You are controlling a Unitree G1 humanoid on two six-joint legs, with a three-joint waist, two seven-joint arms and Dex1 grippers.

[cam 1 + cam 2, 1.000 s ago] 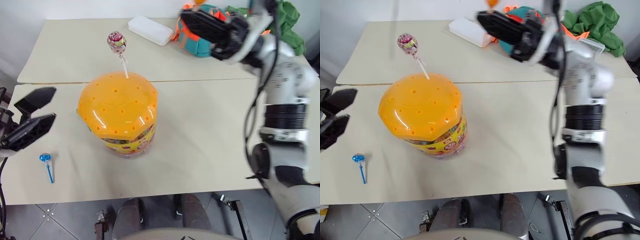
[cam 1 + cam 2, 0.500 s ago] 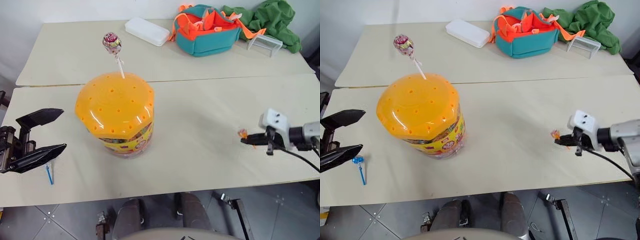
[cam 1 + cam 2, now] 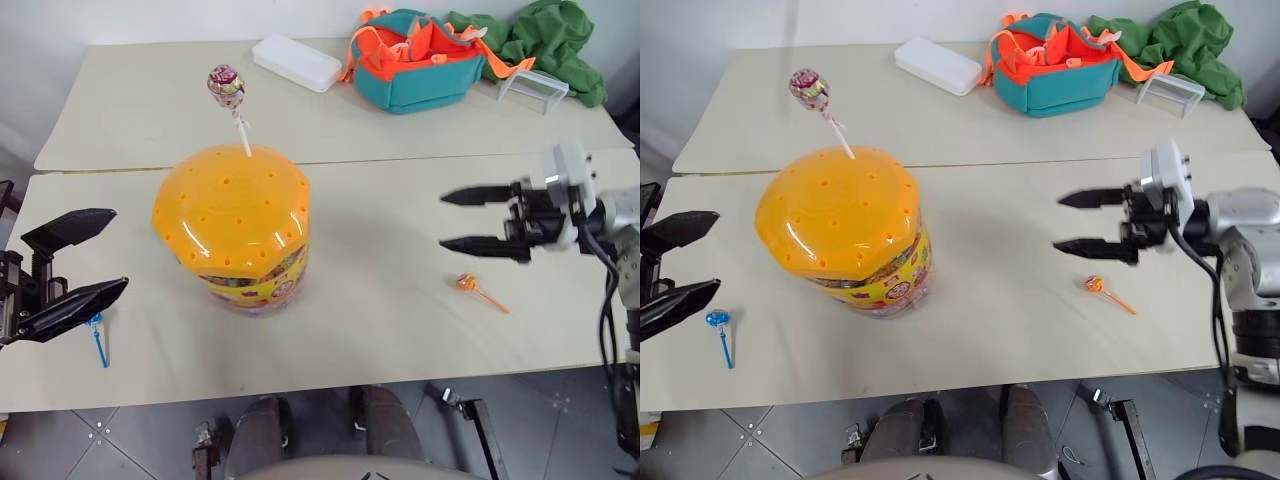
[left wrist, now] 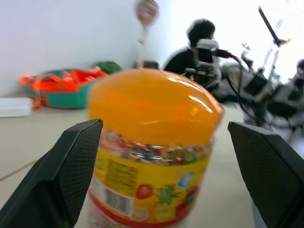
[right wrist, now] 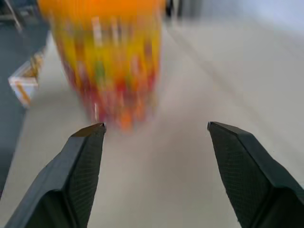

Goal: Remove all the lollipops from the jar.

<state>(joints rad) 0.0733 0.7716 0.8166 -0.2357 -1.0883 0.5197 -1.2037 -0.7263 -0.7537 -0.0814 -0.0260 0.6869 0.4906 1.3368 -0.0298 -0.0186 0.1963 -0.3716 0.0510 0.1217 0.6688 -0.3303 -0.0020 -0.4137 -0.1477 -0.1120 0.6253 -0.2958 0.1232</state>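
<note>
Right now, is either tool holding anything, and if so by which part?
Nothing is held. The right tool hangs open above the orange-stick lollipop lying on the table; the left tool is open too.

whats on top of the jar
One lollipop stands with its white stick in a hole of the jar's orange lid. The lid hides the stick's lower end.

lollipops (image 3: 228,85): 3 | jar (image 3: 235,230): 1 | tables (image 3: 400,260): 2

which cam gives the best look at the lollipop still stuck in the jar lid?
Left eye view: the lollipop stands whole, its white stick planted in the jar lid's far edge. Right eye view shows it equally complete. Left wrist view shows it blurred above the lid. Right wrist view shows the jar's blurred label band.
</note>
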